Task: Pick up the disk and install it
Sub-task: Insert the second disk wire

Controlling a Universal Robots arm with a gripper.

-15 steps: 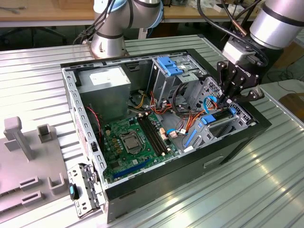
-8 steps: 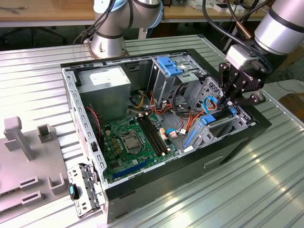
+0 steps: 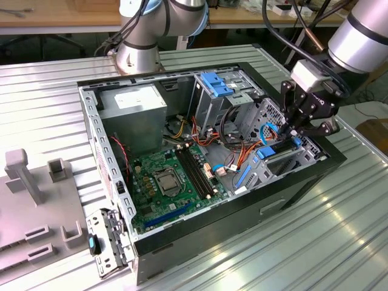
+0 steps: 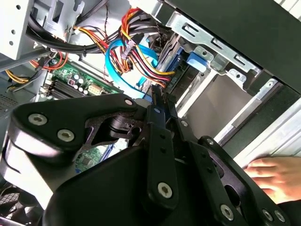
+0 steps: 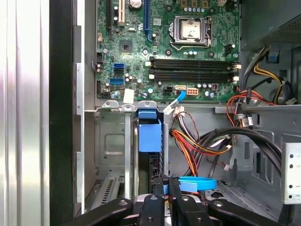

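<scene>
Inside the open computer case (image 3: 182, 242): disk (image 5: 149, 136) seated upright in drive cage (image 5: 113, 146).
Hand (image 3: 297, 130) is pressed together at disk's end; grip cannot be told.

We see the open computer case (image 3: 206, 176) from above and off to one side in the exterior view; both wrist views sit close inside it (sharing the motherboard (image 5: 164, 52) and cable bundle (image 4: 136, 52)).
</scene>
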